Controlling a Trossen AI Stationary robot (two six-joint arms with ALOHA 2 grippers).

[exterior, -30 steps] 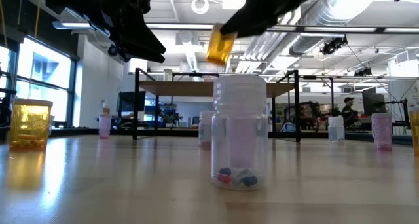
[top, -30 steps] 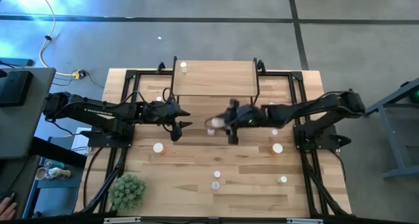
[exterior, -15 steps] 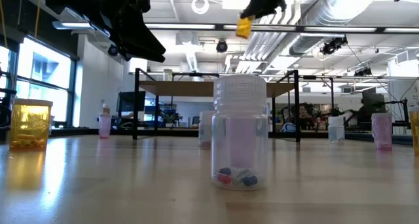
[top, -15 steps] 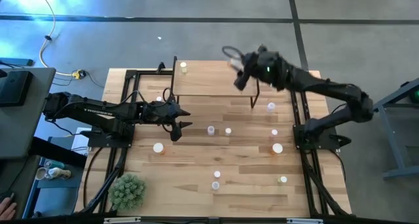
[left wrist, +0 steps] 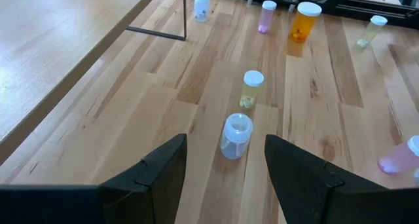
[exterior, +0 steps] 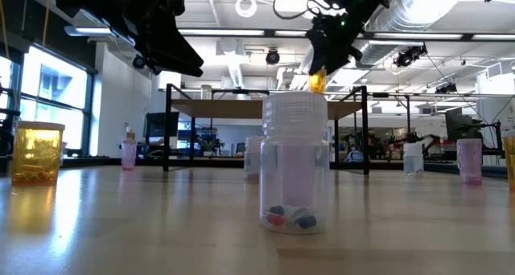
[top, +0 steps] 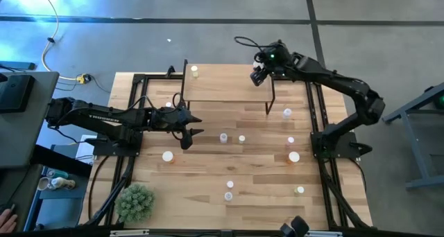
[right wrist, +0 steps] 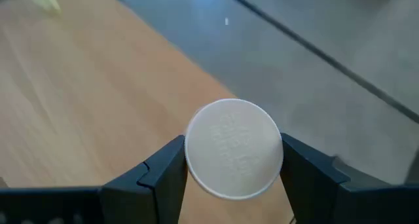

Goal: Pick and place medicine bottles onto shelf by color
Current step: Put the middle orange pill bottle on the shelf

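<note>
Here the right gripper point(right wrist: 229, 178) clamps an orange bottle point(exterior: 318, 81) above the shelf point(top: 229, 84)'s far right corner; left gripper point(left wrist: 226, 178) hovers open.

- 2 arms point(top: 104, 119)
- 1 shelf point(top: 225, 84)
- 1 plant point(top: 135, 201)
- 12 bottles point(top: 223, 137): 1 on the shelf, 1 bottle point(right wrist: 234, 149) held above the shelf, 10 on the table point(top: 208, 216) before the shelf

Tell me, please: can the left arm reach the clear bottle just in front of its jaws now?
Probably yes. The left gripper is open and empty, and the clear bottle stands upright straight ahead of it on the table, with bare wood between them. The yellow bottle stands farther off, apart.
</note>
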